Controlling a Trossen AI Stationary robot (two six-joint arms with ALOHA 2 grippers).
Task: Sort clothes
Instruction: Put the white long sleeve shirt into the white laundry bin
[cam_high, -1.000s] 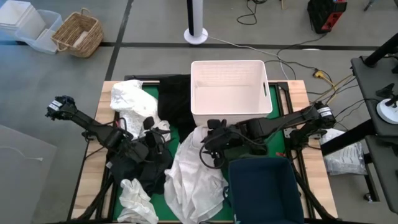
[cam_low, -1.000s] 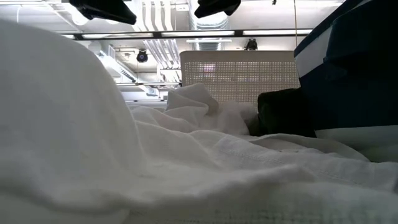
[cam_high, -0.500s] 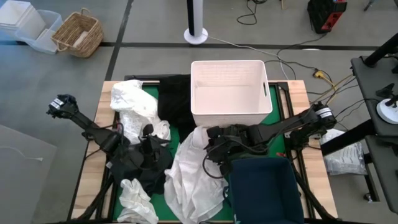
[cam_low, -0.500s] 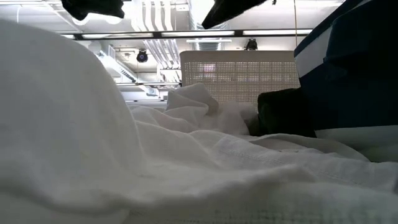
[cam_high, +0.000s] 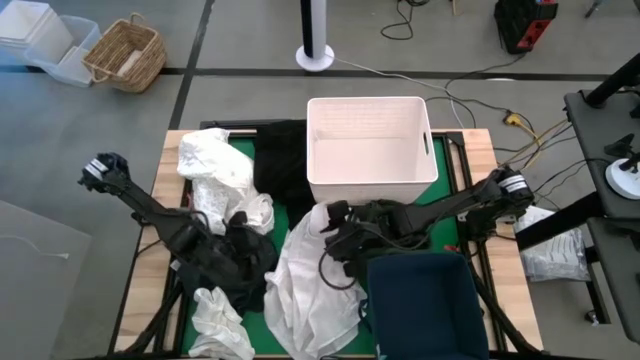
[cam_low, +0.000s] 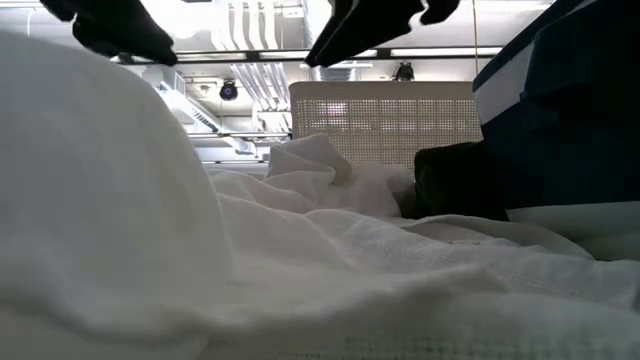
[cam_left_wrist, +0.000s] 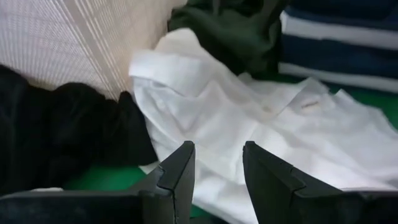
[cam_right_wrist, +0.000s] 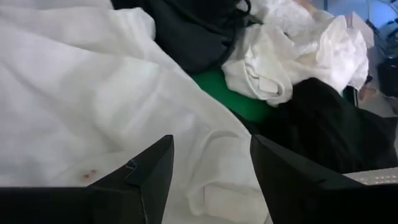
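Observation:
A large white shirt (cam_high: 310, 285) lies spread across the middle of the green mat and fills the low view (cam_low: 250, 270). A black garment pile (cam_high: 225, 268) lies to its left. Another black garment (cam_high: 280, 165) rests against the white bin. Crumpled white garments lie at the far left (cam_high: 215, 165) and near left (cam_high: 220, 320). A dark green garment (cam_left_wrist: 239, 34) lies by the navy bin. My left gripper (cam_high: 243, 232) (cam_left_wrist: 217, 149) is open above the black pile, facing the shirt. My right gripper (cam_high: 333, 238) (cam_right_wrist: 211, 146) is open just above the shirt's far part (cam_right_wrist: 93, 99).
The white rigid bin (cam_high: 370, 150) stands at the far middle of the table and the dark navy fabric bin (cam_high: 430, 305) at the near right. The table's wooden rim (cam_high: 165, 190) frames the mat. A wicker basket (cam_high: 125, 55) and a fan base stand on the floor beyond.
Both grippers have come down toward the clothes, showing lower in the low view. The left gripper has also shifted toward the near edge over the black pile. The right gripper has moved a little toward the near edge over the white shirt. The garments have stayed where they were.

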